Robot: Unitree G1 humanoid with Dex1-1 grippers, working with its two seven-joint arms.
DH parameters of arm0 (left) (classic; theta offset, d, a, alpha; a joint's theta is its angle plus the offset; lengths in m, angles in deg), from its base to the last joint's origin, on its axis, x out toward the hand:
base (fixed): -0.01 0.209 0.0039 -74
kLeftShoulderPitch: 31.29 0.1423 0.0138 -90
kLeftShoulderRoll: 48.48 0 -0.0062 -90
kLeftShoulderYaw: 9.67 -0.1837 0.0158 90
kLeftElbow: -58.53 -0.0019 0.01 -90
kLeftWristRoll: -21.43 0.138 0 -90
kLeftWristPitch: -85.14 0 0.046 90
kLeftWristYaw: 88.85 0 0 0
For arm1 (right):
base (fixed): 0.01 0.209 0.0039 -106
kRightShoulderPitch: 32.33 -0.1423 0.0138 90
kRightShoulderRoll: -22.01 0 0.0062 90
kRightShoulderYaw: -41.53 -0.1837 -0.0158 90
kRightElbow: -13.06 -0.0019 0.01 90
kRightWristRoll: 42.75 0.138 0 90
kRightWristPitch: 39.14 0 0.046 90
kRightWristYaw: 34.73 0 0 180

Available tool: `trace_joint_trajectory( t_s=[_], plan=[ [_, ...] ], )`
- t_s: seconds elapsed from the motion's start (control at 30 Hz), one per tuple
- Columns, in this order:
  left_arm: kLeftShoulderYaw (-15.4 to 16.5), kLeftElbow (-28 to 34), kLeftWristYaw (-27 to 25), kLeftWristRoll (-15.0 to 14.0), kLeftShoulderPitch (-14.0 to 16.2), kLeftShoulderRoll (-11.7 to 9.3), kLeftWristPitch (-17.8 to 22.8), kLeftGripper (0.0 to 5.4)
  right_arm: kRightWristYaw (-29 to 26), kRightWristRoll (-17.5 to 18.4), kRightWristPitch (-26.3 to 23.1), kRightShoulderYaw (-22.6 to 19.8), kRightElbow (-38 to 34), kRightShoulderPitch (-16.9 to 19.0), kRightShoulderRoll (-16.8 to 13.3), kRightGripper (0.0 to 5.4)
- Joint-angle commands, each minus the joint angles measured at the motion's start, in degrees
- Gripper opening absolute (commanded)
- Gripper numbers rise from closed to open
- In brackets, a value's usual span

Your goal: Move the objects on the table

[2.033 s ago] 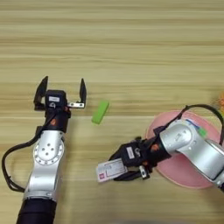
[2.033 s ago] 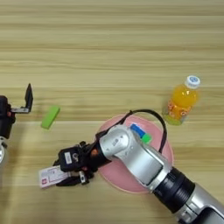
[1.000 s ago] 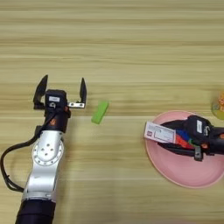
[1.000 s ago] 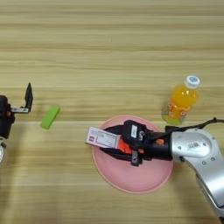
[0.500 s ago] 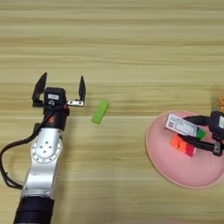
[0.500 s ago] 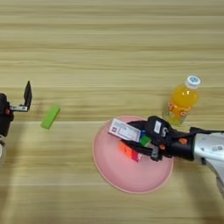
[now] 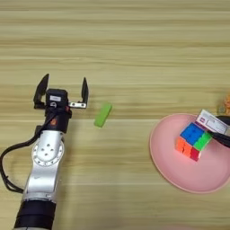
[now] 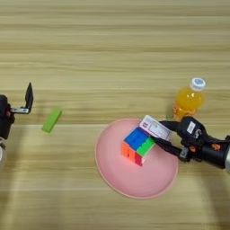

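Right gripper (image 8: 158,134): over right part of pink plate (image 8: 112,173), fingers pinching flat red-and-white box (image 8: 155,127), box tilted, touching upper right of puzzle cube (image 8: 137,146).
Puzzle cube: on plate, near centre.
Juice bottle (image 8: 189,100): upright on table (image 8: 112,54), just beyond plate's right rim.
Left gripper (image 7: 61,93): fingers spread wide, holding nothing.
Green bar (image 7: 103,115): flat on table, just right of left gripper, apart from fingers.

A puzzle cube (image 7: 193,141) was seen on the pink plate (image 7: 175,166), a green bar (image 7: 103,115) lay beside the spread-fingered left gripper (image 7: 61,91).
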Motion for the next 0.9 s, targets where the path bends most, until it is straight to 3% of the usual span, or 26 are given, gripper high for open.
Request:
trace_joint_trajectory(
  t_s=[0.03, 0.37, 0.67, 0.9],
  plan=[
    [-0.1, -1.1, -0.2, 0.2, -1.2, -0.3, 0.0, 5.40, 0.6, -1.0, 0.9, -0.5, 2.8, -0.6, -1.0, 2.10],
    [-0.2, -1.5, -0.2, 0.3, -1.5, -0.2, -0.4, 5.40, 1.7, -5.0, 3.7, 2.8, 11.7, -2.5, -0.4, 2.10],
    [-0.2, -1.4, 0.0, 0.4, -1.1, -0.1, -0.5, 5.40, 2.5, -6.6, 4.1, 6.6, 10.8, -3.4, 0.3, 2.10],
    [-0.3, -1.3, 0.1, 0.5, -0.8, 0.1, -0.6, 5.40, 2.6, -6.4, 3.7, 7.1, 8.8, -3.2, -0.2, 2.10]
  ],
)
